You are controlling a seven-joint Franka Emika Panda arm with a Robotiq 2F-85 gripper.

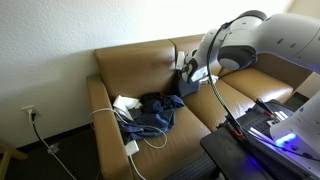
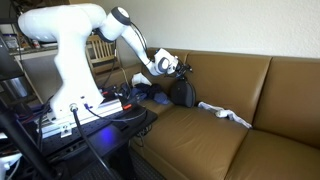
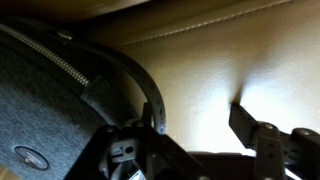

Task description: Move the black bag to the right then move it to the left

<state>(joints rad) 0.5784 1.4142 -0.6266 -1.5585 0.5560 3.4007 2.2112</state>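
Observation:
The black bag (image 1: pixel 187 88) stands against the backrest of the tan sofa (image 1: pixel 190 125) and also shows as a dark rounded shape in an exterior view (image 2: pixel 182 94). My gripper (image 1: pixel 188 68) hangs right over its top, and is seen from the side in an exterior view (image 2: pixel 172 66). In the wrist view the black bag (image 3: pixel 40 110) fills the left side, with a zipper, a pale logo and a curved black strap (image 3: pixel 150 88). The gripper (image 3: pixel 198 110) is open. Its left finger lies against the strap, the right finger (image 3: pixel 248 118) stands apart over bare cushion.
A dark blue garment (image 1: pixel 152 112) lies crumpled on the seat, with a white cable and charger (image 1: pixel 127 104) beside it. A white cloth (image 2: pixel 226 113) lies on the seat beyond the bag. The robot's black stand with lit electronics (image 1: pixel 265 128) sits in front of the sofa.

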